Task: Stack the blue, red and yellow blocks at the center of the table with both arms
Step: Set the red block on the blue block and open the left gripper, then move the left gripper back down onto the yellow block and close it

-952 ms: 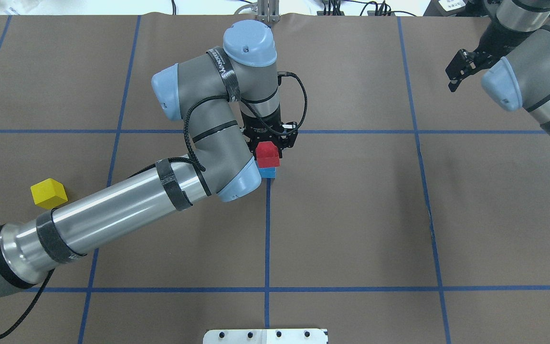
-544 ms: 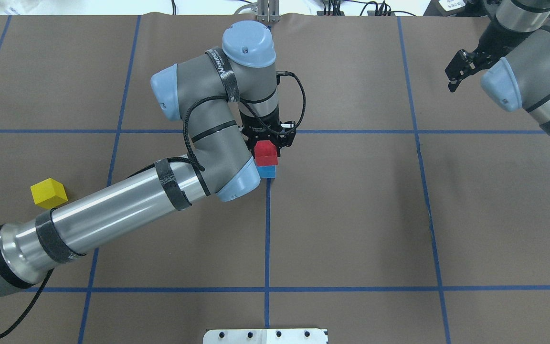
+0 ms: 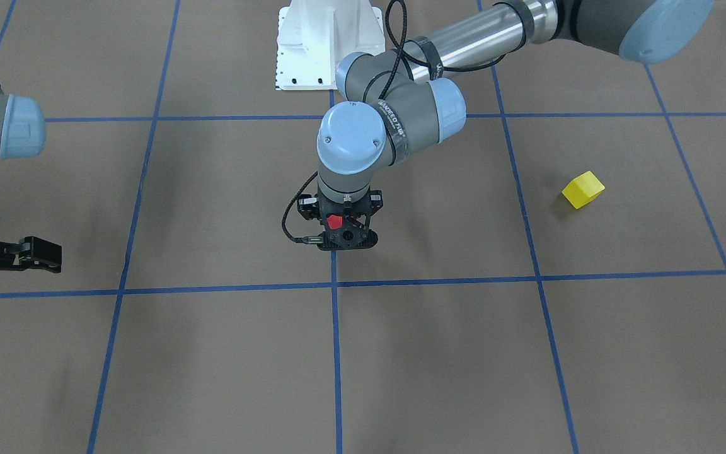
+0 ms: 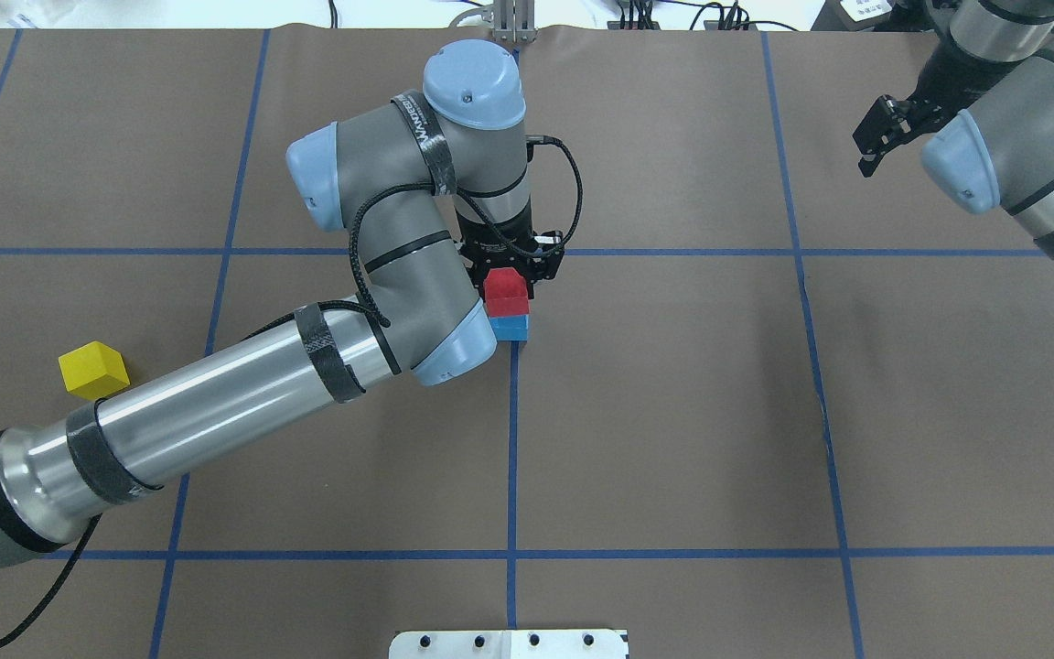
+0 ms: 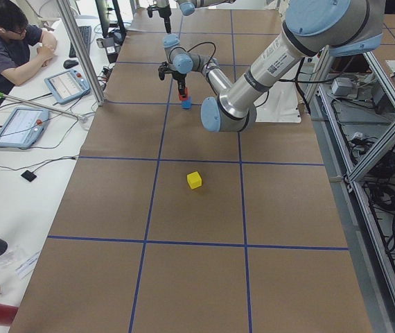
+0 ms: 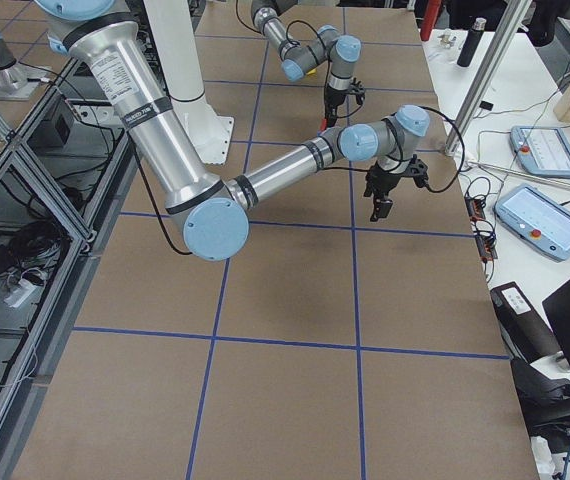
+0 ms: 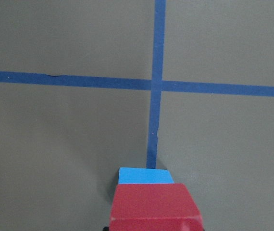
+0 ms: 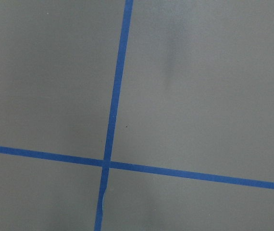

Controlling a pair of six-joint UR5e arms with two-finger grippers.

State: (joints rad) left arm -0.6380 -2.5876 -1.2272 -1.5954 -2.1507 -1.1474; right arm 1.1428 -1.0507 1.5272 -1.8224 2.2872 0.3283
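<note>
My left gripper (image 4: 510, 276) is shut on the red block (image 4: 505, 293) and holds it just over the blue block (image 4: 512, 329), which sits by the centre tape cross. In the left wrist view the red block (image 7: 154, 207) covers most of the blue block (image 7: 143, 175); only the blue block's far edge shows. The front-facing view shows the gripper (image 3: 343, 228) pointing down with red (image 3: 334, 221) between the fingers. The yellow block (image 4: 92, 371) lies alone on the table's left side, beside the left forearm. My right gripper (image 4: 876, 135) hangs open and empty over the far right.
Blue tape lines (image 4: 511, 458) divide the brown table into squares. The white robot base plate (image 4: 509, 643) sits at the near edge. A person (image 5: 7, 41) sits at a side desk with tablets, beyond the table.
The left gripper has shifted the red block slightly left and farther back, so it sits more squarely over the blue block. The right arm and the yellow block have not moved.
</note>
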